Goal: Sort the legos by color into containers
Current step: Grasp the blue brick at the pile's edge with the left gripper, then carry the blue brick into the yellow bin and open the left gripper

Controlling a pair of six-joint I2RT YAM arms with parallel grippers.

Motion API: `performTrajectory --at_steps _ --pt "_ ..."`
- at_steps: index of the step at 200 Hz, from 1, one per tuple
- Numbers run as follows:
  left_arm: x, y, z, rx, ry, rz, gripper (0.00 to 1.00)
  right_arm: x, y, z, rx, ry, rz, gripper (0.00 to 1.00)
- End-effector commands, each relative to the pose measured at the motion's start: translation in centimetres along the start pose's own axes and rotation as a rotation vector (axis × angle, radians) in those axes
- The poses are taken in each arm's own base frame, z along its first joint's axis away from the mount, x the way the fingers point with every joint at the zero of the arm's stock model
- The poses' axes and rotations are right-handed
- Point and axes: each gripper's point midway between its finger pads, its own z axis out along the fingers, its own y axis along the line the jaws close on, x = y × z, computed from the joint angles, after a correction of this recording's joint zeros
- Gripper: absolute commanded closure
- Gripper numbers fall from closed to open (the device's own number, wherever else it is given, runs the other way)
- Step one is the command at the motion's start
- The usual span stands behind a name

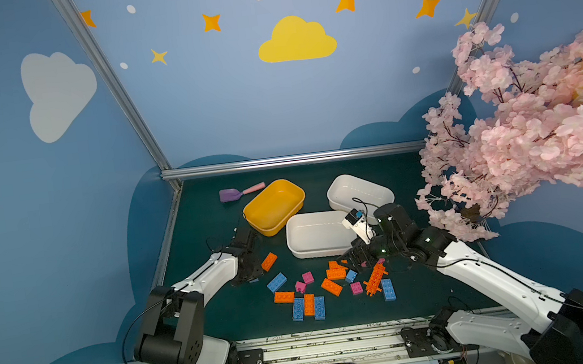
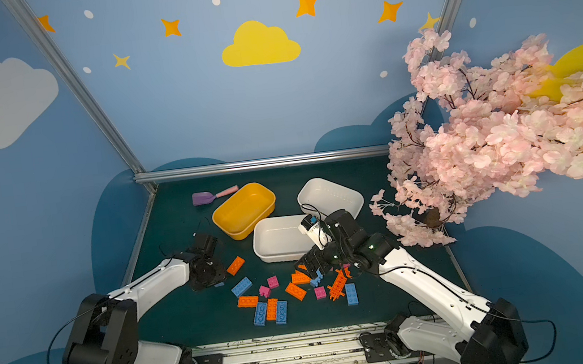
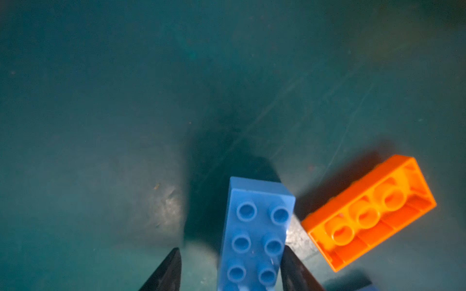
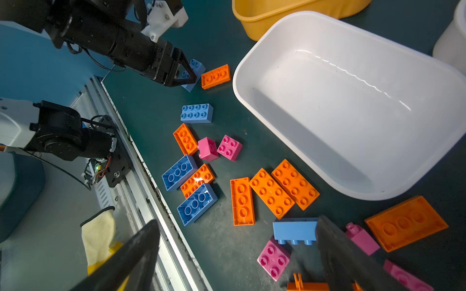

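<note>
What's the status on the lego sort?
Left gripper astride blue brick, not clamped; right gripper open over pile. Yellow tub, white tubs empty. Orange brick close beside.

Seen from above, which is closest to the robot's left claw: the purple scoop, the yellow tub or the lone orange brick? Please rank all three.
1. Orange brick: right beside the left gripper, toward the middle.
2. Yellow tub: farther back.
3. Purple scoop: at the back, left of the tub.
</note>
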Motion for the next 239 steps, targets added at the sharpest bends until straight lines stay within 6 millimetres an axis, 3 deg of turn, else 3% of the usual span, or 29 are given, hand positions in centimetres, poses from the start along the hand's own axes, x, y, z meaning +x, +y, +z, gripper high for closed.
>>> performTrajectory --at_steps 1,18,48,85,104,129,160,187,221,239 --pt "-0.6 0.1 0.5 -0.026 -0.011 0.02 0.42 -1.0 0.3 -0.6 0.008 -0.015 -0.009 0.05" --pt "-0.4 -0.2 0.8 -0.014 0.0 0.027 0.46 -1.2 0.4 -0.8 0.009 -0.017 -0.004 0.05" --pt "-0.6 -0.5 0.4 -0.001 -0.001 0.036 0.69 -1.9 0.5 -1.1 0.008 -0.04 0.002 0.05" --pt "-1.7 -0.5 -2.1 -0.006 -0.023 0.068 0.76 -3.2 0.6 -1.7 0.008 -0.099 0.015 0.05" --pt "-3.1 -1.0 -4.6 0.008 -0.054 0.089 0.76 -4.0 0.6 -2.0 -0.005 -0.119 0.03 0.05" --pt "-5.8 -3.2 -7.9 0.084 -0.113 0.136 0.74 -5.1 0.7 -2.1 -0.038 -0.133 0.048 0.05" --pt "-10.4 -6.2 -10.1 0.149 -0.211 0.206 0.74 -7.2 0.4 -2.2 -0.072 -0.157 0.066 0.05" --pt "-14.1 -7.9 -9.3 0.114 -0.211 0.242 0.73 -8.6 -0.2 -1.9 -0.071 -0.156 0.057 0.05" --pt "-18.1 -10.4 -6.6 0.082 -0.2 0.362 0.74 -9.9 -0.9 -1.8 -0.062 -0.165 0.045 0.05" --pt "-19.4 -10.8 -4.7 0.051 -0.174 0.394 0.74 -10.1 -1.3 -1.6 -0.056 -0.167 0.047 0.05"
